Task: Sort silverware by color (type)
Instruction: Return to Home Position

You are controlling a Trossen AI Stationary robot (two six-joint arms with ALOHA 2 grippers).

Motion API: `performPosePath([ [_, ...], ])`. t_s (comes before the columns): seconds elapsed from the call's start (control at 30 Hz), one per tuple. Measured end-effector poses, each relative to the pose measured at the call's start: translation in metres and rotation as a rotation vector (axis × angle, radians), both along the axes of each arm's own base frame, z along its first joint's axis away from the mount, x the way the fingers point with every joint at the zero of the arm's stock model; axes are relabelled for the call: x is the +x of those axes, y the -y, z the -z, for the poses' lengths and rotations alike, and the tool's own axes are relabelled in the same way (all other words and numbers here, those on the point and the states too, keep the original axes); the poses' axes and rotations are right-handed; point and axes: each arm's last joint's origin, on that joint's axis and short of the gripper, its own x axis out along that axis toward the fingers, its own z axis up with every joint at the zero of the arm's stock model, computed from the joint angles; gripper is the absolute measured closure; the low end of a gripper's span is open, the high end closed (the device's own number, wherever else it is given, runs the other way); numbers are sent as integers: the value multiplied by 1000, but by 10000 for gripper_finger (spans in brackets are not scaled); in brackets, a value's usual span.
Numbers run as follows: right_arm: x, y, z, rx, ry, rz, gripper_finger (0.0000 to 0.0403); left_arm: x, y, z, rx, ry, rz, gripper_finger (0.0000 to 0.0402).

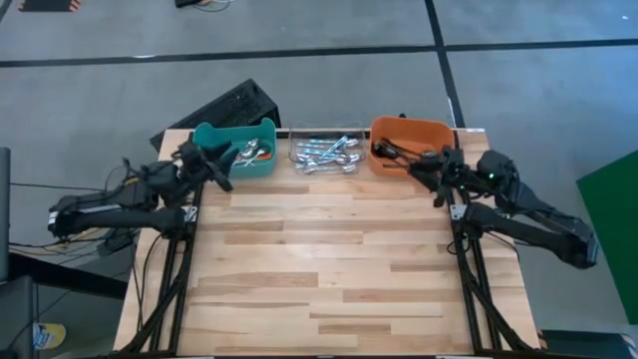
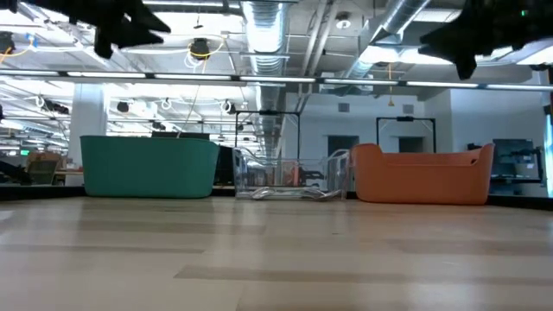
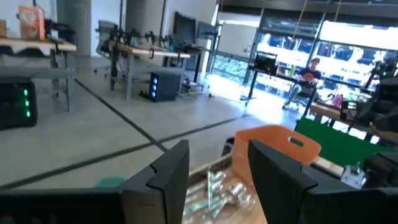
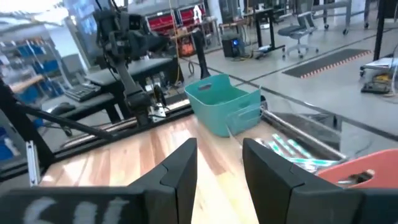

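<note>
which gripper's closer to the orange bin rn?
Right. The right gripper hangs over the orange bin's table-side edge. The left gripper is across the table, over the teal bin's edge.

Ceiling strip lights [image 2: 263,30] above the clear bin [image 2: 289,180] are lighting the table [image 1: 329,289] brightly and evenly, casting only faint, soft shadows. Far beyond the bin, windows [image 3: 354,37] are glaring white. Spoons [image 3: 217,194] inside it seem to be glinting.
</note>
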Motion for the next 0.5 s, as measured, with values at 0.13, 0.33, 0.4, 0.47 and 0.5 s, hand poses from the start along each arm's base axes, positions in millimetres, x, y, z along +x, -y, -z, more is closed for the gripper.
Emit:
performPosePath([
  [0.13, 1, -1, 23, 25, -4, -13, 253, 4, 0, 16, -23, -41, 28, 250],
  [0.33, 2, -5, 57, 46, -37, -57, 253, 8, 1, 39, -75, -85, 100, 250],
  [0.4, 3, -7, 65, 52, -23, -70, 253, 9, 1, 47, -95, -93, 113, 250],
  [0.47, 3, -8, 72, 57, -12, -82, 253, 10, 1, 55, -122, -101, 117, 250],
  [0.5, 3, -8, 76, 57, -8, -88, 253, 10, 1, 59, -135, -106, 115, 250],
])
